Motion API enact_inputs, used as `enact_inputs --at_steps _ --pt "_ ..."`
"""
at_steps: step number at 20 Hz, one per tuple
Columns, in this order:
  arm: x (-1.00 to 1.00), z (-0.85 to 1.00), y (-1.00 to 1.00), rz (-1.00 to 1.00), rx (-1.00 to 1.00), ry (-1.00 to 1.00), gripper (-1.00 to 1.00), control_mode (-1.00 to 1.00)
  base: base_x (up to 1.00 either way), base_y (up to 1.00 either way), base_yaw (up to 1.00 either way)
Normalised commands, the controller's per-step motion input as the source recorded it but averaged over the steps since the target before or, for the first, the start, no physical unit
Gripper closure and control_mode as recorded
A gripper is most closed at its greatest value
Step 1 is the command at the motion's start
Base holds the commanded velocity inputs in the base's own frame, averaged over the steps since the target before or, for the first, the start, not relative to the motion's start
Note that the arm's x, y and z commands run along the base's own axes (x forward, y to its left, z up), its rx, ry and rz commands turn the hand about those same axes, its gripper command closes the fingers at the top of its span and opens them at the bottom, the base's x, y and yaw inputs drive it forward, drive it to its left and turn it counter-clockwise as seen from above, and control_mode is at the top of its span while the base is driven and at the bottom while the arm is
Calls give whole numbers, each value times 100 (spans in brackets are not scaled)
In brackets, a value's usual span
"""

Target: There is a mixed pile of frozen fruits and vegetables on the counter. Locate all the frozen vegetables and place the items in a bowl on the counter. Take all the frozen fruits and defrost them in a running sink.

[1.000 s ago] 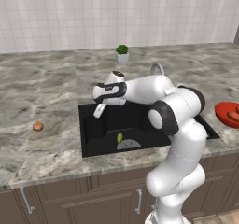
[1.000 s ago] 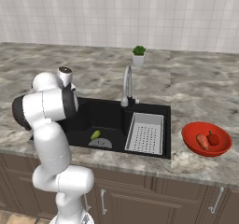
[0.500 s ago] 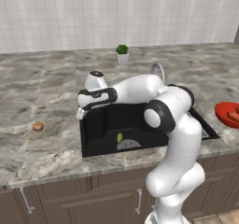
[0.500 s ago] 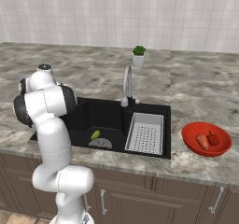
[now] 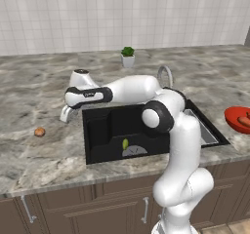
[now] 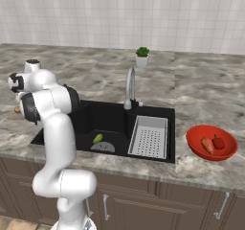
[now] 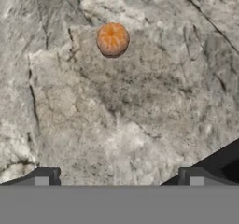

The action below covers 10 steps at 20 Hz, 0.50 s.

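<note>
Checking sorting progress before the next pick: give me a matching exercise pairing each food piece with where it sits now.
Things:
1. brown ball
2. yellow-green fruit
3. carrot
4. red piece

Places:
A. in the sink, by the drain
B. on the counter, left of the sink
C. in the bowl, nearer the sink
D. in the bowl, farther from the sink

Pairs: 1-B, 2-A, 3-C, 4-D

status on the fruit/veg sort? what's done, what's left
Done: the carrot and red piece lie in the red bowl; the yellow-green fruit is in the sink. In hand: nothing; the open gripper hangs over the counter, short of the brown ball. Left: ball into sink; no water visible.
</note>
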Motion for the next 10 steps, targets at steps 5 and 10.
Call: enact_inputs --at_steps 5,10 --pt "0 10 67 10 -1 11 -100 -100 0 0 0" --pt "-12 -10 52 8 -1 4 -100 -100 0 0 0"
